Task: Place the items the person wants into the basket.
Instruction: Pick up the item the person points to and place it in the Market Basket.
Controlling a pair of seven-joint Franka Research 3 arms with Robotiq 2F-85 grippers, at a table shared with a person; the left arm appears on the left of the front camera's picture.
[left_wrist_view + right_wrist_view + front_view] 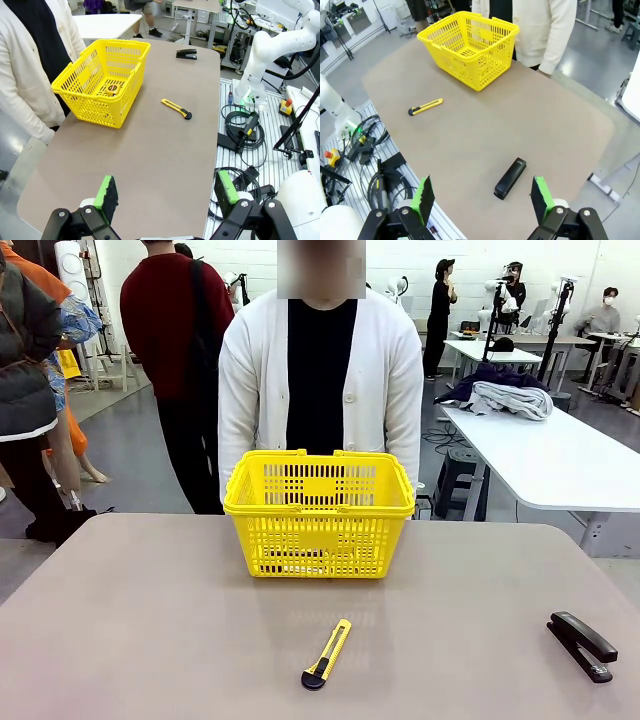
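Both your claws, the left gripper [165,197] and the right gripper [482,199], hang released and empty at the near edge. The tape measure [112,90] already lies inside the basket [320,508], far and centred before the person [320,390]. The utility knife [327,652] and stapler [581,645], unwanted, are all that lies in reach, so you likely have nothing left to fetch.

One basket [319,512], one utility knife [327,653], one stapler [581,645], one tape measure [111,90]

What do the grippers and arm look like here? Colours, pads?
Left gripper and right gripper: black linkage bodies, fingers faced with black pads backed in bright green. The other arm is glossy white with rounded joints.
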